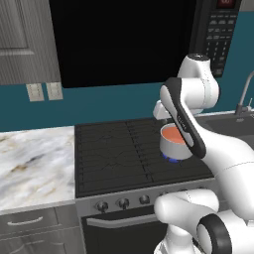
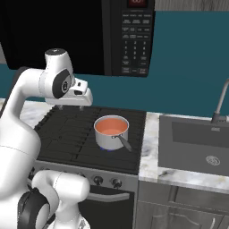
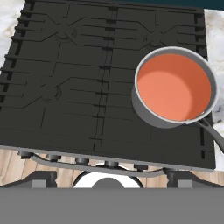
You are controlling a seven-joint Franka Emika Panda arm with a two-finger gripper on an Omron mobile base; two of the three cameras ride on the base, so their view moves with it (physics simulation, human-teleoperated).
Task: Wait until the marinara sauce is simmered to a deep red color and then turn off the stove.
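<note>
The marinara sauce [image 3: 173,87] is a flat orange-salmon disc inside a small steel saucepan [image 3: 144,111] with a thin handle, standing on the front right burner of the black stove [image 3: 65,87]. A small blue flame [image 2: 105,148] shows under the saucepan [image 2: 112,139]. My gripper [image 2: 74,107] hangs open and empty above the front middle of the stove [image 2: 67,134], to the left of and a little in front of the pan, pointing down. In the hand view its two tips stand wide apart at the bottom [image 3: 109,177]. The row of knobs [image 1: 122,202] runs along the steel front.
A black microwave [image 2: 134,36] with a keypad hangs over the stove. On the right are a steel sink [image 2: 197,143] and a faucet [image 2: 221,103]. A marble counter [image 1: 34,163] lies left of the stove, with wall outlets [image 1: 44,92] above it.
</note>
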